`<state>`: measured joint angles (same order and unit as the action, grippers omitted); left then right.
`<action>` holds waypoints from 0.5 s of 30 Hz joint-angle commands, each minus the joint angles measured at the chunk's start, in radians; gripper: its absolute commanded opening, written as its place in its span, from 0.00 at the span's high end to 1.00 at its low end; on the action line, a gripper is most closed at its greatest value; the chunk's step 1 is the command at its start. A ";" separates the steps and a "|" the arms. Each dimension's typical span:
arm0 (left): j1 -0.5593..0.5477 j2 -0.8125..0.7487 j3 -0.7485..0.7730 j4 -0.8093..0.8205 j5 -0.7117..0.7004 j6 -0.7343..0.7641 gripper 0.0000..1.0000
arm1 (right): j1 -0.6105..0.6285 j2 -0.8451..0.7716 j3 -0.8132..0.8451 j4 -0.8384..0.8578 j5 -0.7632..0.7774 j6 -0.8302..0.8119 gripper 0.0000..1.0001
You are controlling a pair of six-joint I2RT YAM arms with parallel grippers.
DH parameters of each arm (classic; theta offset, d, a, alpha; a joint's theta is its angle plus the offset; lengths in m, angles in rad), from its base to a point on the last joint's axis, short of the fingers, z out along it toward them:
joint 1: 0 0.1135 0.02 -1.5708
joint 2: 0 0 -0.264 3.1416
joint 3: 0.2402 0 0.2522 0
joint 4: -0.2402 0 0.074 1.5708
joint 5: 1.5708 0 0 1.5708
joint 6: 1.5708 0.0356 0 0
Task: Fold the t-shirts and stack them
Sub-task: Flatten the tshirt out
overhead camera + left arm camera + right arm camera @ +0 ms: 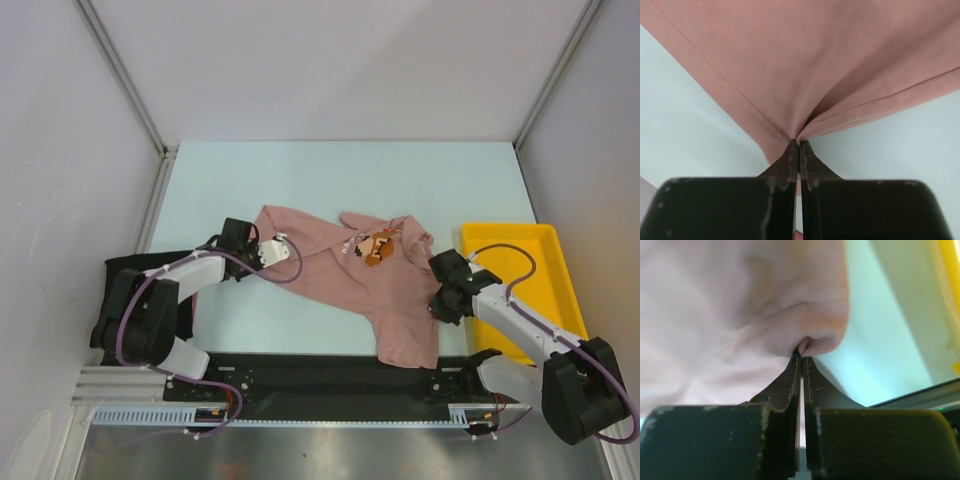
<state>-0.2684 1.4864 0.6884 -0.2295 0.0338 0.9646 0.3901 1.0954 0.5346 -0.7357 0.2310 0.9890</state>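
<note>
A dusty pink t-shirt (340,280) with a brown-orange chest print (378,247) lies rumpled across the middle of the table. My left gripper (266,250) is at its left edge, shut on a pinch of the hemmed pink cloth (805,75). In the left wrist view the tips (798,142) meet with fabric gathered between them. My right gripper (434,285) is at the shirt's right side, shut on a fold of the pink cloth (765,305), which bunches at the tips (802,354). A black t-shirt (118,285) lies at the table's left edge, partly under my left arm.
A yellow plastic tray (548,236) stands at the right edge of the table, just beyond my right arm. White enclosure walls close in the left, back and right sides. A black rail (320,372) runs along the near edge.
</note>
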 commanded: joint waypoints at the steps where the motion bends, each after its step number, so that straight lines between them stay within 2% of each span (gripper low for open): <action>1: 0.020 -0.044 0.019 -0.023 0.028 -0.085 1.00 | 0.009 -0.055 0.132 -0.011 0.001 -0.056 1.00; 3: 0.046 -0.119 0.090 -0.134 0.067 -0.125 1.00 | 0.009 -0.075 0.218 -0.100 0.001 -0.099 1.00; 7: 0.156 -0.316 0.241 -0.397 0.181 -0.155 1.00 | 0.010 -0.152 0.499 -0.289 -0.013 -0.153 1.00; 8: 0.172 -0.342 0.281 -0.504 0.195 -0.153 1.00 | 0.012 -0.182 0.628 -0.342 -0.012 -0.161 1.00; 11: 0.218 -0.379 0.474 -0.678 0.225 -0.162 1.00 | 0.007 -0.190 0.854 -0.399 -0.012 -0.202 1.00; 15: 0.227 -0.365 0.745 -0.719 0.227 -0.231 1.00 | 0.003 -0.058 1.097 -0.392 -0.016 -0.298 1.00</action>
<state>-0.0517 1.1179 1.2850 -0.8055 0.2150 0.7994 0.3969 0.9524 1.5143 -1.0588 0.2111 0.7860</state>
